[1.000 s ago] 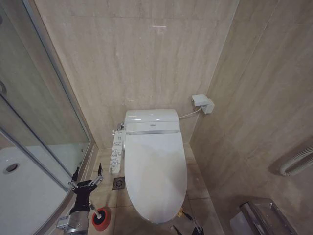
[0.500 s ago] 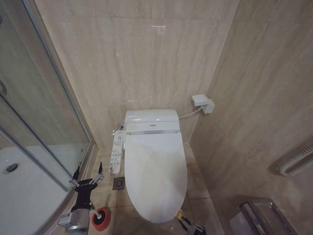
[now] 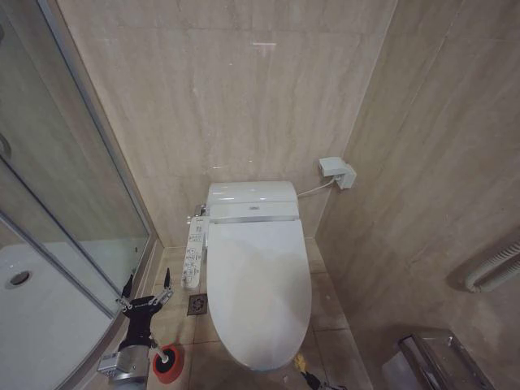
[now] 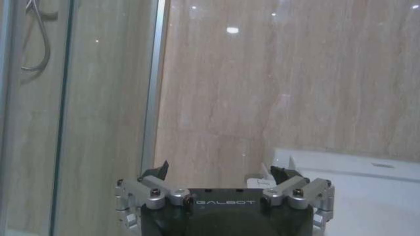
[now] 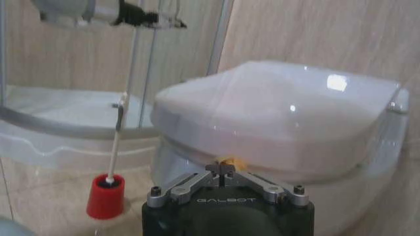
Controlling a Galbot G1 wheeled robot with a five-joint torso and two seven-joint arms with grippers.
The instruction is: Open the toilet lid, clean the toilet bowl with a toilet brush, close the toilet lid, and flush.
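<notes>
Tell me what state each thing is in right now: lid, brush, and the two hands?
Lid: shut, lying flat over the bowl.
Brush: standing upright in its red holder on the floor.
Left hand: open, empty, raised beside the toilet above the holder.
Right hand: shut on the yellow tab, low at the lid's front edge.

Walls [image 3: 244, 97]: large beige stone-look tiles meeting in a corner at 1 o'clock. Floor [image 3: 325, 301]: matching beige tiles, with a square drain [image 3: 197, 304] at 7 o'clock. Shower enclosure [image 3: 57, 203]: curved glass with metal frame at 9 o'clock, white tray [image 3: 32, 317] inside. Wall socket box [image 3: 336, 171] at 2 o'clock. Ceiling light reflects on the wall tiles.
</notes>
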